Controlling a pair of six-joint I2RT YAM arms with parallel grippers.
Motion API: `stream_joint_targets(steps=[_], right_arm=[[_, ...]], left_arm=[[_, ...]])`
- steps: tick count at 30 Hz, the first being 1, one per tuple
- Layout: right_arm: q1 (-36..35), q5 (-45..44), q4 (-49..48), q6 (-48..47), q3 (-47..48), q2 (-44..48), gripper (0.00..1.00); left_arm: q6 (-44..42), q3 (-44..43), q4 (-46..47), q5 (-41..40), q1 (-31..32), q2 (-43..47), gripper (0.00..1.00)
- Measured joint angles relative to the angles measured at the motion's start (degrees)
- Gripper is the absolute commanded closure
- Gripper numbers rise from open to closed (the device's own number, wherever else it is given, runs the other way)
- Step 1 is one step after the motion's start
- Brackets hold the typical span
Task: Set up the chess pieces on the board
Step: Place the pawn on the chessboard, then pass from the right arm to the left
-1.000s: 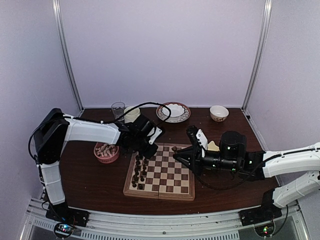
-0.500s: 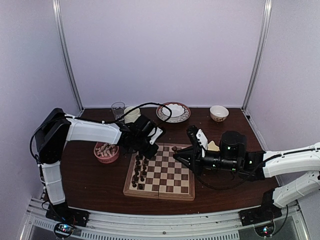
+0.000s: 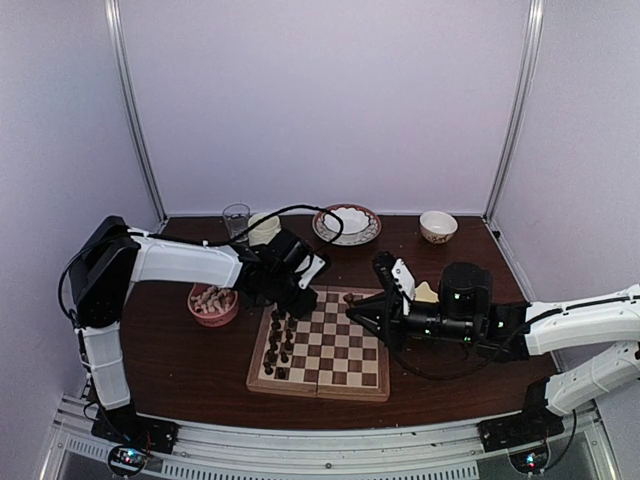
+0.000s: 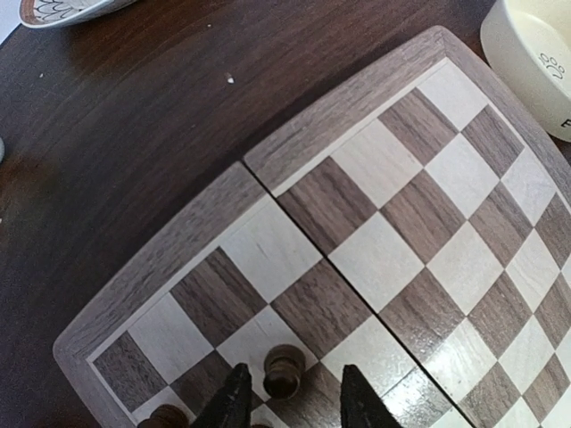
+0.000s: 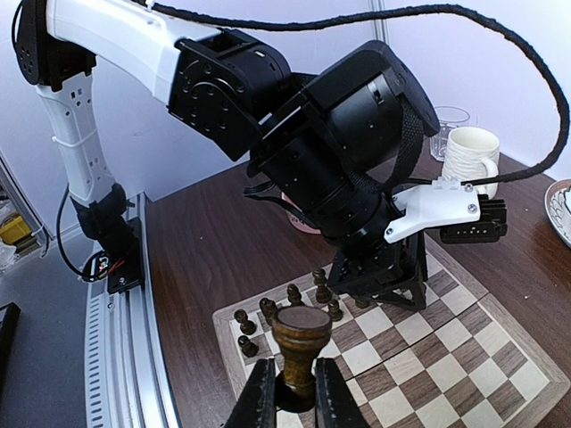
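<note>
The board (image 3: 335,352) lies at the table's centre, with several dark chess pieces (image 3: 278,345) standing along its left columns. My left gripper (image 3: 293,303) hangs over the board's far left corner. In the left wrist view its jaws (image 4: 293,385) stand apart, one on each side of a dark pawn (image 4: 284,373) that rests upright on a square (image 4: 375,223) with a gap to either finger. My right gripper (image 3: 352,303) hovers at the board's far edge. It (image 5: 293,397) is shut on a dark chess piece (image 5: 301,343) held above the board (image 5: 446,357).
A pink bowl (image 3: 213,303) of pale pieces sits left of the board. Along the back stand a glass (image 3: 236,220), a mug (image 3: 264,228), a patterned plate (image 3: 347,224) and a small bowl (image 3: 438,226). A cream bowl (image 4: 535,53) lies by the board's right edge.
My left jaws have parted and let go of the dark pawn, which now stands on the board. Neither arm has shifted noticeably; the right gripper keeps its piece.
</note>
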State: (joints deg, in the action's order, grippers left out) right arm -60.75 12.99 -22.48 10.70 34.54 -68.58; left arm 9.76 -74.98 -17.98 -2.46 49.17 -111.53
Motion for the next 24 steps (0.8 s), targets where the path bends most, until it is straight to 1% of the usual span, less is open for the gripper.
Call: stream_joint_targets(steps=[3, 5, 9, 13, 17, 19, 24], right_arm=[[0.0, 0.0, 0.1, 0.0, 0.0, -0.2, 1.0], [0.0, 0.0, 0.2, 0.0, 0.0, -0.4, 1.0], [0.0, 0.0, 0.3, -0.1, 0.0, -1.3, 1.0], [0.0, 0.0, 1.0, -0.3, 0.2, -3.0, 1.0], [0.0, -0.2, 3.6, -1.3, 2.1, -5.2, 1.0], [0.0, -1.2, 6.8, -1.7, 4.7, -6.8, 1.0], [0.0, -4.7, 20.8, -3.3, 16.2, -11.8, 1.0]], left_arm=[[0.2, 0.3, -0.1, 0.2, 0.0, 1.3, 0.63], [0.2, 1.4, -0.1, 0.3, 0.0, 4.0, 0.61], [0.4, 5.0, 0.6, 1.2, 0.2, 13.6, 0.54], [1.1, 8.8, 2.9, 3.5, 1.1, 22.9, 0.43], [2.8, 14.8, 7.9, 8.7, 2.1, 31.0, 0.41], [3.2, 17.6, 9.6, 10.3, 2.2, 33.8, 0.41], [4.0, 24.1, 14.4, 10.4, 2.3, 39.4, 0.39]])
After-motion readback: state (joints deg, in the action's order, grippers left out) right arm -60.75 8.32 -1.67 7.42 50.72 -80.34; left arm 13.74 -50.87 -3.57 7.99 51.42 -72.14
